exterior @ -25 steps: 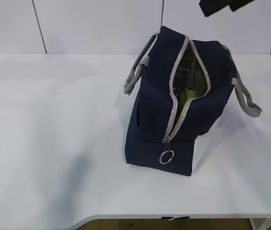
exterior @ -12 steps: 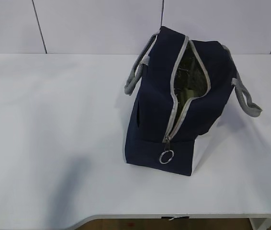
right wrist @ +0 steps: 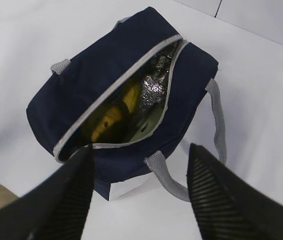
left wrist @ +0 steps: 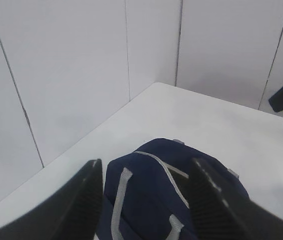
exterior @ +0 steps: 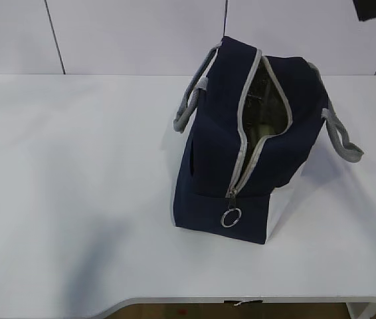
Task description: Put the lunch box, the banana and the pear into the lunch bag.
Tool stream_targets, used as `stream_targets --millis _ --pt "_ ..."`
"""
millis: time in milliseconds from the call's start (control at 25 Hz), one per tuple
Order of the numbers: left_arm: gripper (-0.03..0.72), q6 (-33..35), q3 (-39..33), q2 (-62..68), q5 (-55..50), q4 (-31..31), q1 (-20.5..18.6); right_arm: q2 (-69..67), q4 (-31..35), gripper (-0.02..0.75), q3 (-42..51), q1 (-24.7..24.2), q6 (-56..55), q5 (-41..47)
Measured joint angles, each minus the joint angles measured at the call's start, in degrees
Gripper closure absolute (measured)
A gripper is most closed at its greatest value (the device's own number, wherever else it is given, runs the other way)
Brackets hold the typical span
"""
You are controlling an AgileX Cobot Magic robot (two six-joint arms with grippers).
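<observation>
The lunch bag (exterior: 251,149) stands unzipped on the white tabletop (exterior: 75,166). Through its opening the banana (right wrist: 112,115) lies against the silver lining, with a pale green surface beside it. Both the left gripper (left wrist: 146,197) and the right gripper (right wrist: 139,187) hover above the bag, jaws spread and empty.

Navy lunch bag (exterior: 214,166) stood upright right of frame centre, zipper left open, banana (right wrist: 112,116) seen inside against foil lining, pale green lunch box (right wrist: 149,127) glimpsed beside it
</observation>
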State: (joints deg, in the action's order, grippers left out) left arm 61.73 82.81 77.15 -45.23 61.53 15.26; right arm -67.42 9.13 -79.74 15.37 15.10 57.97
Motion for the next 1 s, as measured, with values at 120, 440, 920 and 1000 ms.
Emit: stream_targets --millis 120,440,920,1000 --pt "0.272 -0.6 0.0 -0.2 -0.1 0.0 0.0 4.2 0.0 0.267 6.4 0.0 0.0 -3.8" --pt "0.273 -1.1 0.0 -0.3 -0.1 0.0 0.0 13.2 6.0 0.293 24.8 0.0 6.2 -16.7" --pt "0.273 -1.2 -1.8 -0.1 2.5 0.0 0.0 13.7 51.1 0.327 41.7 0.0 56.4 -23.4" --pt "0.273 -1.2 -1.8 0.0 3.7 0.0 0.0 13.7 54.8 0.331 42.9 0.0 61.8 -23.8"
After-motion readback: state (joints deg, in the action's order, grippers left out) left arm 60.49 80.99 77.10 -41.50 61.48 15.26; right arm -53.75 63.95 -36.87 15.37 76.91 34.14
